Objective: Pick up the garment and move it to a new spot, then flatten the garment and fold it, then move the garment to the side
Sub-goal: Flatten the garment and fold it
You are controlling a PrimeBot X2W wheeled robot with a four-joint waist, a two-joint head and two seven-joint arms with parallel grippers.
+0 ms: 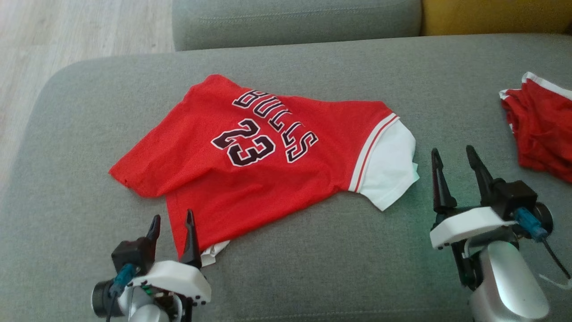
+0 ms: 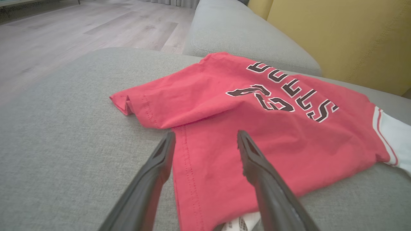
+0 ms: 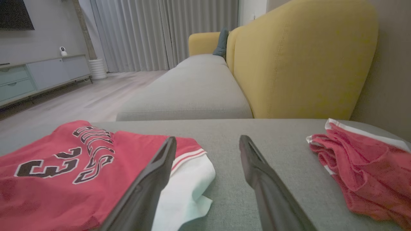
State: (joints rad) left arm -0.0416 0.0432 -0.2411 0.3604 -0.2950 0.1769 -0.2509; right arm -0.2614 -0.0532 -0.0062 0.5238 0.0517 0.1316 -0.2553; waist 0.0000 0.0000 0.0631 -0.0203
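A red basketball jersey (image 1: pixel 250 161) printed "BULLS 23" lies near the middle of a grey sofa seat (image 1: pixel 313 268), its lettering reading away from the robot. One red flap is lapped over the body on the side toward the seat's left edge. A white sleeve (image 1: pixel 389 165) points toward the right edge, and a scrap of white shows under the near hem.

The left gripper (image 1: pixel 173 218) sits at the jersey's near hem corner with its jaws apart. In the left wrist view one finger (image 2: pixel 160 154) is over bare grey seat and the other over red cloth, straddling the stitched edge. Neither finger touches the fabric.

The right gripper (image 1: pixel 452 152) has its jaws spread and nothing between them. It stands just beside the white sleeve, over bare seat.

A second crumpled red garment (image 1: pixel 543 125) lies at the seat's right edge, well apart.

The jersey looks spread but uneven, so flattening and folding seems to be the step in hand. The next move likely calls for closing on the near hem corner and taking the sleeve side with the right.
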